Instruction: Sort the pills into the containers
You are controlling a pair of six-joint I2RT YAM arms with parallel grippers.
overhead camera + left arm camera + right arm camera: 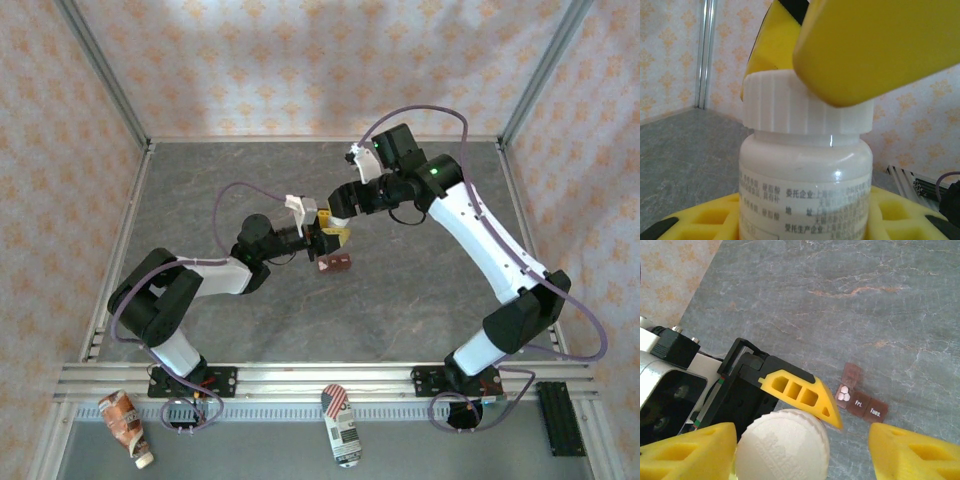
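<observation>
Found the containers [862,401] flat on the bench [420,300], near its centre and well clear of every edge, well below the two grippers. Recorded as a short, dark red-brown, translucent strip of joined square compartments. Read "Fri." and "Tues." on two shut lids. Saw the end lid [852,375] flipped up and three white pills [843,394] in that open compartment.

Judged light, rigid, thin plastic, smooth and likely to skid on the stone-patterned surface if nudged; hinged lids probably the weak part. Would take hold across the long sides of a shut compartment, away from the raised lid, and keep level so as not to spill the pills. Better left in place and poured into.

Noted the white bottle [805,180] upright in the left gripper [322,240], jaws closed on its body below the ribbed cap [805,112], well above the strip. Noted the right gripper [802,440] astride the cap from above, one finger against it, a gap at the other side in the right wrist view. Not yet clamped. Cap not yet off, so judged the step in hand as unscrewing.
</observation>
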